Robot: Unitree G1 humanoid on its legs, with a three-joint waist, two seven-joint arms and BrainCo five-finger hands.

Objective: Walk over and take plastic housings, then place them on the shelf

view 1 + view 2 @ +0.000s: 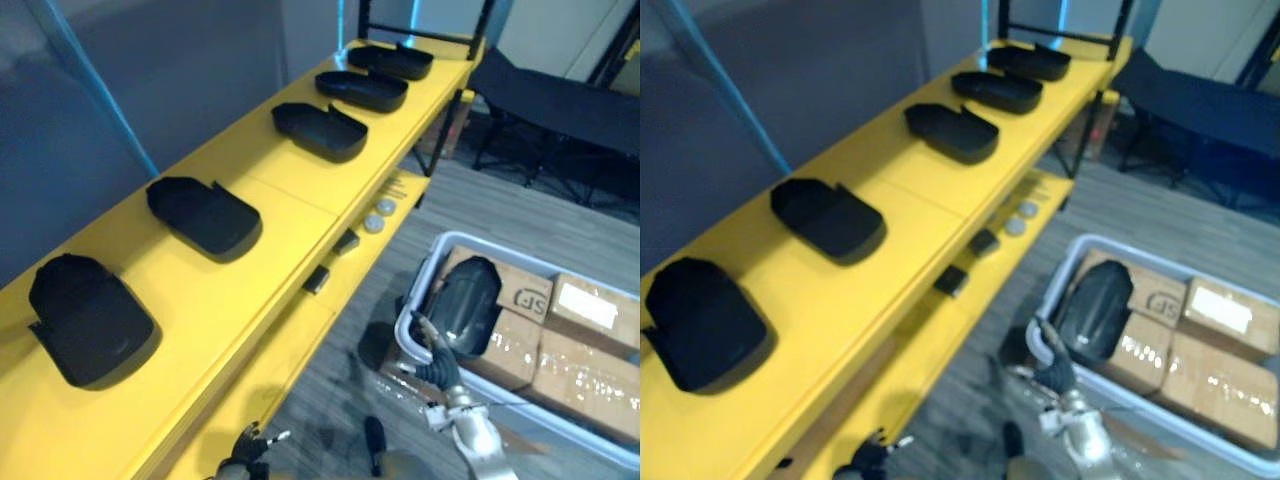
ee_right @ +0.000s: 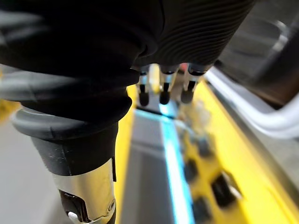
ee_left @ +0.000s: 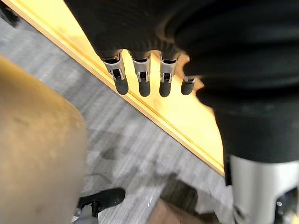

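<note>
**Operator:** Reaching for the housing (image 1: 465, 300) that lies on the cardboard boxes (image 1: 580, 350) in the grey bin (image 1: 428, 270). My right hand (image 1: 438, 365) hovers just beside the bin's near rim, fingers straight and loose, holding nothing.

**Supervisor:** And the other one?

**Operator:** My left hand (image 1: 248, 450) hangs low by the yellow shelf (image 1: 300, 220), fingers relaxed, empty. A row of housings (image 1: 205, 215) already sits on its top board.

**Supervisor:** What worries you?

**Operator:** The rim. If I come in low, my fingers could catch it and shove the bin. The housing looks smooth and domed, so I think a shallow grasp may let it slide off the boxes.
</note>
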